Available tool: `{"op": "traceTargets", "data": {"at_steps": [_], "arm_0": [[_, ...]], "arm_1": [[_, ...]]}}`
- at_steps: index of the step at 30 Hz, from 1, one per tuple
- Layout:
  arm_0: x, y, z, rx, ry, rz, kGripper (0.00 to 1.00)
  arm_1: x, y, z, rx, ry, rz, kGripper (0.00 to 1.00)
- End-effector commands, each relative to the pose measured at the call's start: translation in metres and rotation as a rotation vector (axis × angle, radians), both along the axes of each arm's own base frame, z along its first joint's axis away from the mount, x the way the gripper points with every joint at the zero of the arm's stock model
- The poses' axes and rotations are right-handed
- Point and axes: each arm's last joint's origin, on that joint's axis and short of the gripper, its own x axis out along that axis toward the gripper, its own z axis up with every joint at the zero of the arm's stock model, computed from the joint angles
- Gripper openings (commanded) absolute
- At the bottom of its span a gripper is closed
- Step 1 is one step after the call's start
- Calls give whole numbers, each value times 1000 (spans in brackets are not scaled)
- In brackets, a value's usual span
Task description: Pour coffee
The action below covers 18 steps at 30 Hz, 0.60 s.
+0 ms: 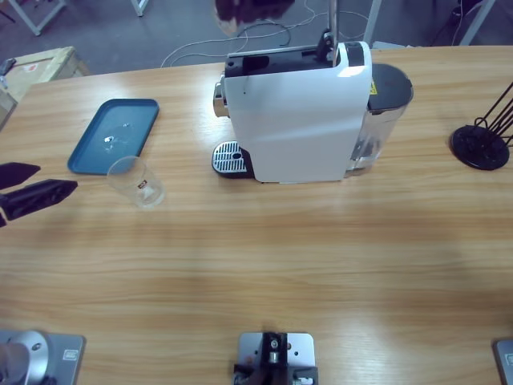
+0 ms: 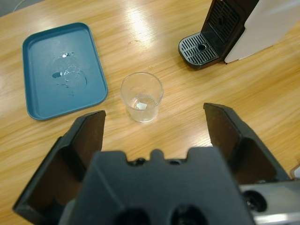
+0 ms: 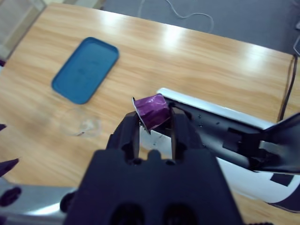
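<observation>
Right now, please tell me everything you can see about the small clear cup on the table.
The clear cup is a small tumbler of glass or clear plastic, with a round open rim, sides narrowing to a thicker base, and a small red mark on its side. It stands upright on the wooden table, beside the blue tray but apart from it, some way from the coffee machine's drip grille. It looks empty. The left pincer is open, lined up with it, not touching.

Purple capsule (image 3: 153, 110) clamped in right pincer (image 3: 154, 123) above white coffee machine (image 3: 225, 140).
</observation>
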Motion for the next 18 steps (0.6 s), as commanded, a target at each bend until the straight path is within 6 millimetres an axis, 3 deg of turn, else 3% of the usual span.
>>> {"op": "traceTargets", "data": {"at_steps": [1, 18], "arm_0": [[-4, 2, -9, 18, 0, -5, 885], [-4, 3, -8, 17, -2, -3, 885]], "arm_1": [[2, 27, -47, -94, 75, -35, 168], [1, 28, -62, -156, 66, -134, 163]]}}
